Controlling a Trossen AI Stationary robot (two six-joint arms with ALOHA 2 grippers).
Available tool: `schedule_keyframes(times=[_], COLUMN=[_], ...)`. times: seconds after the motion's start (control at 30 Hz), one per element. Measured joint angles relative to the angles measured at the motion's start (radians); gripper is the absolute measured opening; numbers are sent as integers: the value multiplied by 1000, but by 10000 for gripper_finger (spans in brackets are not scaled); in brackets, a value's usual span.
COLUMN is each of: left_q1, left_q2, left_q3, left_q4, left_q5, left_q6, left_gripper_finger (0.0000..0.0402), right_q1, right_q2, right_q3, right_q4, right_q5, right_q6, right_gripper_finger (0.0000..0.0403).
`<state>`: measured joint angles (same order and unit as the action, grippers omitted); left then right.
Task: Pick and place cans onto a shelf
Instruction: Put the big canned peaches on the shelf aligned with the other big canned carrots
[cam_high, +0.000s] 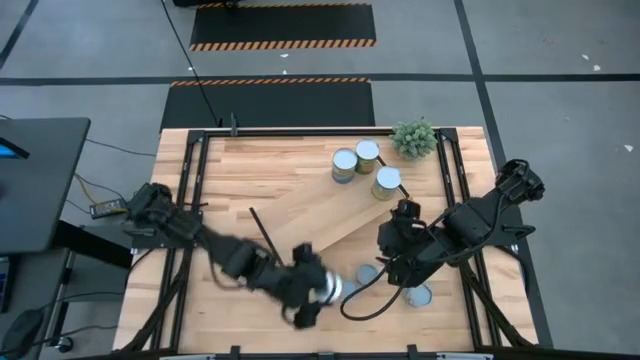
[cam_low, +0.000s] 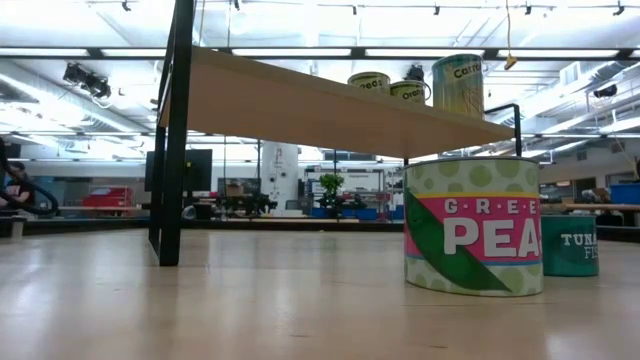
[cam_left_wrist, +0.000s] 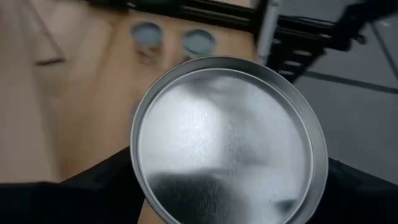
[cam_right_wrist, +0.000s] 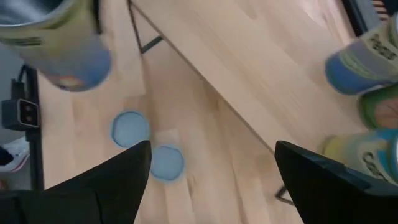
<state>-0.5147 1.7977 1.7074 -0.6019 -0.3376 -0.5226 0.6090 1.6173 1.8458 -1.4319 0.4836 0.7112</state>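
My left gripper (cam_high: 318, 290) is shut on a can with a silver top (cam_left_wrist: 227, 140) near the table's front edge; the can also shows in the high view (cam_high: 330, 288). My right gripper (cam_right_wrist: 211, 162) is open and empty above the near edge of the light-wood shelf (cam_high: 290, 190). Two blue-topped cans (cam_right_wrist: 130, 129) (cam_right_wrist: 166, 163) stand upright on the table below it. Three cans (cam_high: 344, 165) (cam_high: 367, 152) (cam_high: 386, 182) stand upright on the shelf's far right part. In the low view a green peas can (cam_low: 472, 225) and a teal tuna can (cam_low: 570, 245) stand on the table. My left gripper holds the can between its two fingers (cam_left_wrist: 93, 193), one on each side of the can's wall just below the top rim (cam_left_wrist: 134, 163). The can's top faces the wrist camera. In the right wrist view the can (cam_right_wrist: 56, 43) looks raised off the table.
A small green plant (cam_high: 414, 138) stands at the far right corner of the table. Black rails (cam_high: 196, 170) (cam_high: 450, 170) run along the shelf's short ends, and a black leg (cam_low: 172, 140) stands on the table. Bare tabletop (cam_high: 210, 310) lies at the front left.
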Motion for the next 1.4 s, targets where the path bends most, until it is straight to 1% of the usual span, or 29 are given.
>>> schedule_keyframes(times=[0.07, 0.2, 0.43, 0.57, 0.73, 0.87, 0.9, 1.0, 1.07, 1.13, 1.2, 1.23, 1.4], left_q1=[54, 153, 300, 390, 487, 518, 521, 525, 525, 525, 525, 524, 525], left_q2=[1, 1, 2, 2, 14, 29, 29, 46, 52, 66, 76, 89, 114], left_q3=[26, 52, 47, 16, -16, -47, -53, -66, -70, -66, -68, -68, -65], left_q4=[-39, -43, -45, -23, 51, 153, 155, 202, 196, 246, 230, 251, 277], left_q5=[27, 72, 71, 80, 202, 255, 261, 261, 261, 262, 262, 262, 262], left_q6=[41, 138, 310, 376, 396, 404, 405, 417, 433, 438, 437, 438, 429], left_gripper_finger=[315, 315, 315, 315, 315, 315, 315, 315, 316, 316, 316, 317, 334], right_q1=[9, 34, 64, 68, 68, 65, 64, 64, 64, 64, 64, 64, 64], right_q2=[-4, -17, -77, -104, -122, -123, -123, -123, -123, -123, -123, -123, -122], right_q3=[0, -10, -64, -80, -85, -86, -86, -86, -86, -86, -86, -86, -86], right_q4=[-24, -67, -96, -95, -95, -96, -97, -98, -101, -103, -103, -102, -97], right_q5=[15, 42, 103, 129, 156, 156, 156, 156, 157, 164, 169, 169, 171], right_q6=[20, 67, 200, 236, 249, 249, 250, 251, 255, 255, 257, 258, 258], right_gripper_finger=[349, 349, 349, 349, 349, 349, 349, 349, 349, 349, 349, 349, 349])
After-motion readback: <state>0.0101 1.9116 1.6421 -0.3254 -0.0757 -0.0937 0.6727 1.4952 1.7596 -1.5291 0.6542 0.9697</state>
